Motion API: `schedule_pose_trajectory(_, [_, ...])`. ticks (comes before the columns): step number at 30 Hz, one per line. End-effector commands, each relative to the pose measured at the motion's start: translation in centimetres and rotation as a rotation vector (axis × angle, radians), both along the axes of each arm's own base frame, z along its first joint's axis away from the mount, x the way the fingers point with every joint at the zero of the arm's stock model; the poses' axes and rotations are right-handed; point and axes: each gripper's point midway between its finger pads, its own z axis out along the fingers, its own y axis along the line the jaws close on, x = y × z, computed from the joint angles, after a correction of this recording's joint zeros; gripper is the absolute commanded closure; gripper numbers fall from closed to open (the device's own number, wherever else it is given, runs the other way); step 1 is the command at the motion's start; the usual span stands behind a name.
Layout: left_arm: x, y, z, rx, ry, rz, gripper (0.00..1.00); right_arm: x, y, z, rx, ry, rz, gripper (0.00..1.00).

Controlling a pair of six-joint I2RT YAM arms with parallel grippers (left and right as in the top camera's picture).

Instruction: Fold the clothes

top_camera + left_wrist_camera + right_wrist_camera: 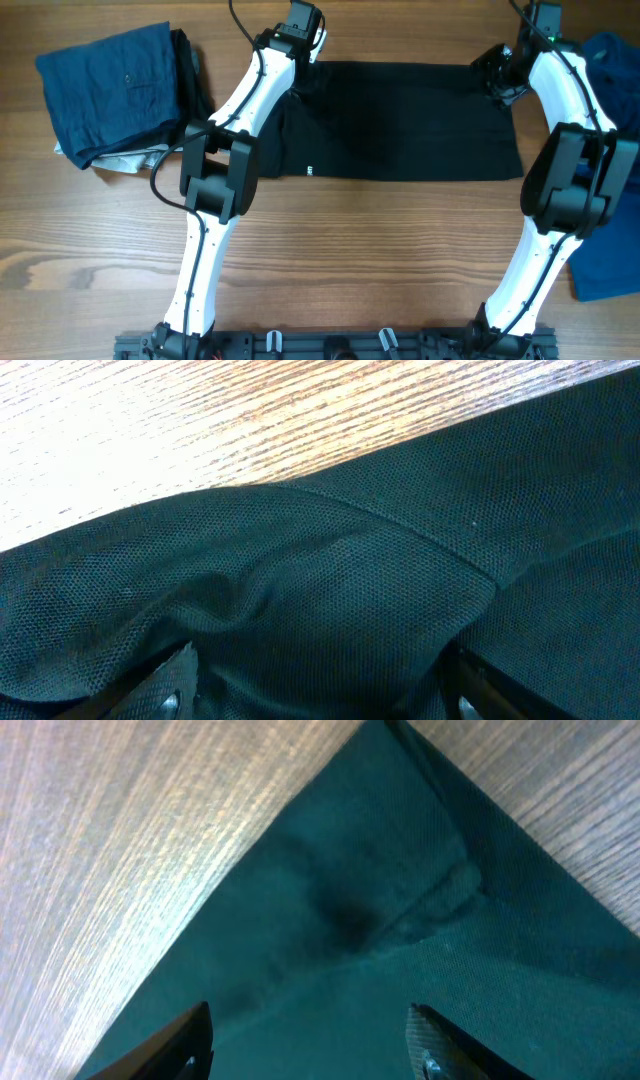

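The clothes in hand are a black shirt [400, 120], lying flat on the table as a wide rectangle with a small white mark [310, 170] at its front left edge. My left gripper [300, 68] is at the shirt's far left corner. In the left wrist view it [320, 695] is open, with a raised fold of black mesh fabric [330, 590] between the two fingers. My right gripper [497, 75] is at the far right corner. It [310, 1040] is open just over the flat fabric [330, 920], with a seam and hem corner ahead of it.
A folded blue garment [110, 90] lies on a dark one and something white at the far left. Another blue garment [610, 160] lies at the right edge, partly under the right arm. Bare wood table [380, 260] runs along the front.
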Motion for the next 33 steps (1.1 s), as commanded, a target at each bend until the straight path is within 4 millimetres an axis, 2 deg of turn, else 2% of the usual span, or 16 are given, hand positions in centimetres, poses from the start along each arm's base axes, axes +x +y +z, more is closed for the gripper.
schedule_pose_trajectory(1, [-0.3,-0.2,-0.9,0.013,0.012,-0.016,0.23,-0.1,0.3,-1.4,0.066,0.018,-0.101,0.4])
schedule_pose_trajectory(7, [-0.4,-0.2,-0.9,0.013,0.014,-0.016,0.23,-0.4,0.4,-2.7,0.1,0.052,-0.185,0.39])
schedule_pose_trajectory(8, [-0.4,-0.2,-0.9,0.014,0.016,-0.016,0.23,-0.3,0.4,-2.9,0.106,0.052,-0.197,0.37])
schedule_pose_trajectory(11, [-0.5,-0.2,-0.9,0.015,0.02,-0.016,0.23,0.3,0.2,-3.0,0.102,0.028,-0.203,0.37])
schedule_pose_trajectory(16, [-0.6,-0.1,-1.0,0.017,0.025,-0.016,0.23,1.1,-0.6,-2.7,0.083,-0.007,-0.255,0.44])
schedule_pose_trajectory(23, [-0.8,0.0,-1.1,0.021,0.034,-0.016,0.23,0.1,-0.7,-3.4,0.073,0.034,-0.271,0.45])
schedule_pose_trajectory(28, [-0.8,0.1,-1.1,0.021,0.033,-0.014,0.23,-1.1,-0.8,-5.3,0.061,0.104,-0.277,0.45])
schedule_pose_trajectory(30, [-0.8,0.1,-1.1,0.022,0.035,-0.014,0.25,-0.8,-0.8,-5.5,0.062,0.094,-0.278,0.53])
schedule_pose_trajectory(31, [-0.8,0.1,-1.1,0.023,0.037,-0.013,0.26,-0.6,-0.8,-5.4,0.06,0.084,-0.275,0.64])
schedule_pose_trajectory(33, [-0.8,0.2,-1.1,0.025,0.036,-0.011,0.32,-0.5,-0.9,-5.4,0.059,0.08,-0.276,0.68])
